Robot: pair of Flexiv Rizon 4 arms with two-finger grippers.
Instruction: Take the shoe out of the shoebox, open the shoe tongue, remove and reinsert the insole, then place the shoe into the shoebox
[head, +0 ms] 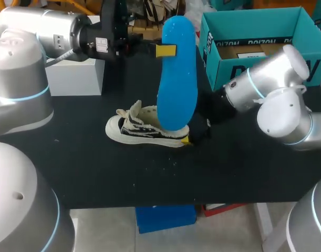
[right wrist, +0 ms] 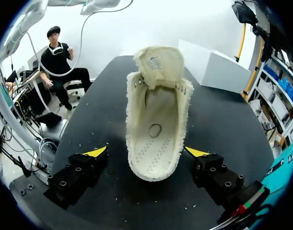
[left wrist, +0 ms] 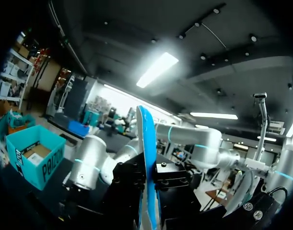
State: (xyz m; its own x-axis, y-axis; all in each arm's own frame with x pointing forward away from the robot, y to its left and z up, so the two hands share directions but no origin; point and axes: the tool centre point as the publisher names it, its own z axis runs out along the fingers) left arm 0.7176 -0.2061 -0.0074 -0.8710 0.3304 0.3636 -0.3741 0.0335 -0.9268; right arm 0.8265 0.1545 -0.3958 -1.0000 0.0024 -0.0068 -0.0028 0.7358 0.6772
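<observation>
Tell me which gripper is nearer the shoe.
Right. The right gripper straddles the heel of the shoe, fingers open; the left gripper holds the insole raised above it.

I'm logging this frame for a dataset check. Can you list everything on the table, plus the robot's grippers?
insole: 1, blue, upright above the shoe, held at its upper part
shoe: 1, cream with black pattern, mid-table, tongue open, no insole inside
shoebox: 1, teal, open, far right corner
white box: 1, far left
table: 1, black
left gripper: 1, yellow tips, shut on the insole
right gripper: 1, yellow tips, open, fingers flanking the shoe's heel
</observation>
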